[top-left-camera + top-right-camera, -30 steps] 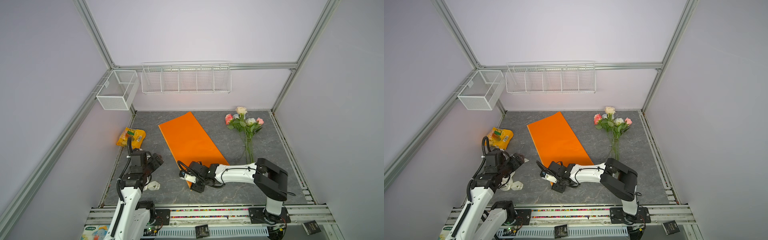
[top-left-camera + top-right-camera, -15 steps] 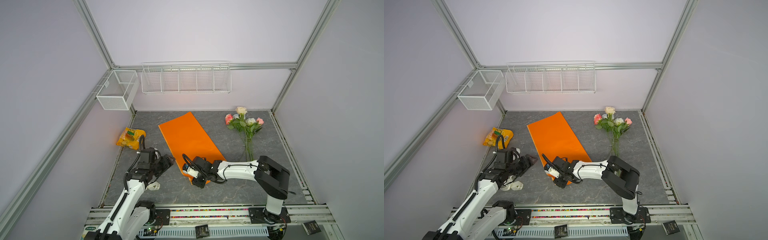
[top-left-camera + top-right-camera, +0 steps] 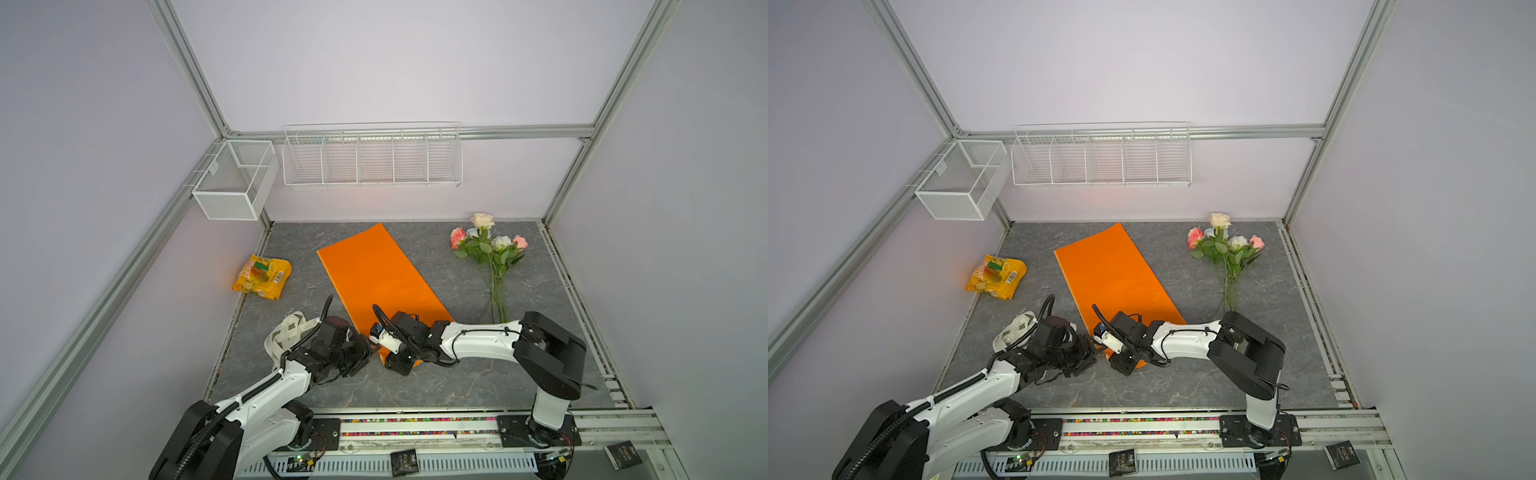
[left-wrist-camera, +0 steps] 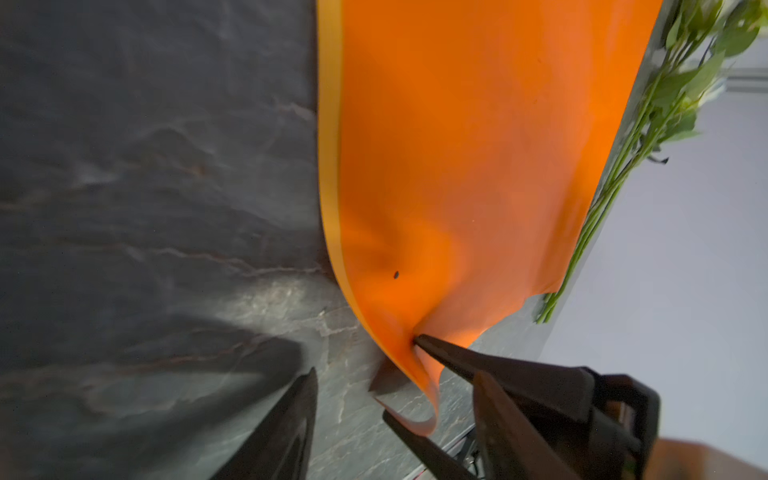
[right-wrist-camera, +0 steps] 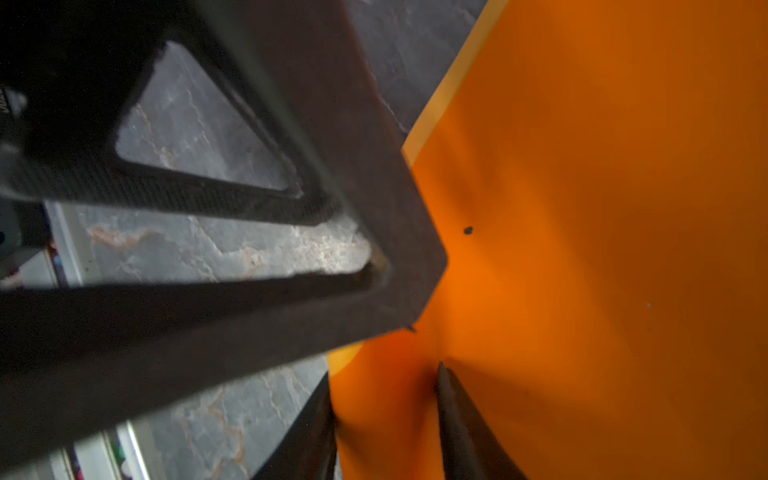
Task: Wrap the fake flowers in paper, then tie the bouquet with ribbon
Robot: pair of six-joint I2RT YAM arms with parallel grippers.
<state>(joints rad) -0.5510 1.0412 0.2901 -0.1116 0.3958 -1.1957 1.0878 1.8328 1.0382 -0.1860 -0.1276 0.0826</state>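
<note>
The bouquet of fake flowers (image 3: pixel 486 245) (image 3: pixel 1225 245) lies at the back right of the table, pink, cream and white roses with their stems (image 4: pixel 623 174) pointing to the front. No gripper touches it. An orange paper sheet (image 3: pixel 374 270) (image 3: pixel 1108 270) lies in the middle. Its near corner is lifted and curled (image 4: pixel 419 399). My right gripper (image 5: pixel 384 372) is shut on that corner, with a fold of paper between its fingers. My left gripper (image 4: pixel 395 374) is open and straddles the same corner and the right gripper's tips, a little apart from the paper.
A cream ribbon (image 3: pixel 286 332) (image 3: pixel 1017 328) lies coiled just behind my left wrist. A yellow snack bag (image 3: pixel 262 276) sits at the left edge. Two white wire baskets (image 3: pixel 235 183) (image 3: pixel 372 156) hang on the left and back walls.
My left arm swung right, from beside the ribbon to the paper's near corner, with its jaws narrowing. My right gripper closed on the corner and lifted it slightly.
</note>
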